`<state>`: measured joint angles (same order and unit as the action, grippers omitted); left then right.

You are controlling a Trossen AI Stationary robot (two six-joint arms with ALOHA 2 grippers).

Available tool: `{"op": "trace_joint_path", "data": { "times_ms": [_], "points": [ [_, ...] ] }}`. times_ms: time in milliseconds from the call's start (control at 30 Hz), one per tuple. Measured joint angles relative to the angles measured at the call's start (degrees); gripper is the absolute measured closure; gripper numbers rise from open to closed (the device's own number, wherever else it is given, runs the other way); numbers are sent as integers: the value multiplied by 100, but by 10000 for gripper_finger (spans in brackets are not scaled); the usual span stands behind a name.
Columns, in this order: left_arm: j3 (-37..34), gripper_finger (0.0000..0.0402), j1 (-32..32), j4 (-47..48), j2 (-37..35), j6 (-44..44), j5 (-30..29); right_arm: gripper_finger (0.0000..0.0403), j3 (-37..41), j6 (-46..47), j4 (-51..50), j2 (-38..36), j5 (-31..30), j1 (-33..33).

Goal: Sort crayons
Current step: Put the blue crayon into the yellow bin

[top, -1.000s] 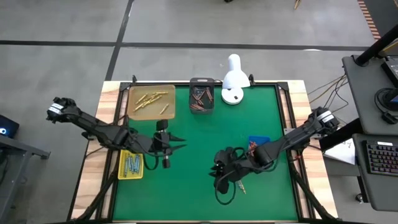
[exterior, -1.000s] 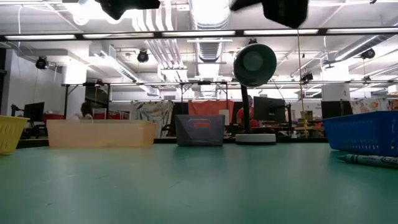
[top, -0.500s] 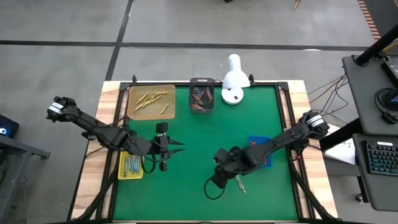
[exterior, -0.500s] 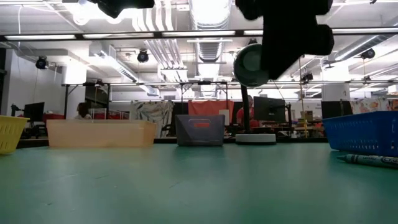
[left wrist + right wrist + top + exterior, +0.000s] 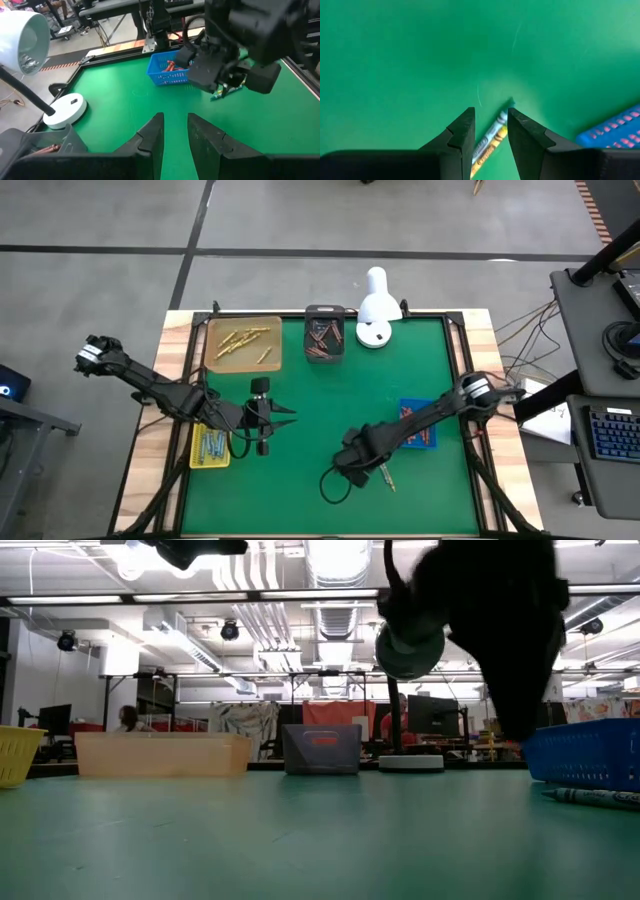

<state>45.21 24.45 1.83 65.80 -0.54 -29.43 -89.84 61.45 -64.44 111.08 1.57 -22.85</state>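
While you scan left to right: left gripper (image 5: 285, 416) hovers beside yellow plastic tray (image 5: 209, 446), fingers narrowly apart, holding nothing. Right gripper (image 5: 490, 131) hangs low above green-tipped crayon (image 5: 491, 139) lying on green mat (image 5: 300, 480) near blue mesh tray (image 5: 420, 426); jaws slightly parted, nothing gripped.

Desk (image 5: 310, 400) centre open green, passable. Far edge blocked by tan tray (image 5: 243, 343), dark bin (image 5: 324, 334), lamp (image 5: 376, 308). Blue tray (image 5: 420, 423) and right arm (image 5: 420, 420) obstruct right side.
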Motion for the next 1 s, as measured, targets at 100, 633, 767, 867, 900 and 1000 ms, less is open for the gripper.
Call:
{"op": "trace_joint_path", "data": {
  "times_ms": [100,633,767,867,900,1000],
  "points": [
    [0,333,0,9,0,0,0,300,-7,-95,-106,208,285,-13],
    [-2,333,0,9,0,63,0,300,60,-319,-257,453,440,-13],
    [-2,333,0,9,0,63,0,300,178,-392,-254,456,429,-13],
    [-2,333,0,9,0,63,0,300,224,-453,-245,458,373,-13],
    [-2,333,0,9,0,63,0,300,227,-480,-240,458,329,-13],
    [-2,333,0,9,0,63,0,300,227,-599,-220,458,287,-13]
  ]
}}
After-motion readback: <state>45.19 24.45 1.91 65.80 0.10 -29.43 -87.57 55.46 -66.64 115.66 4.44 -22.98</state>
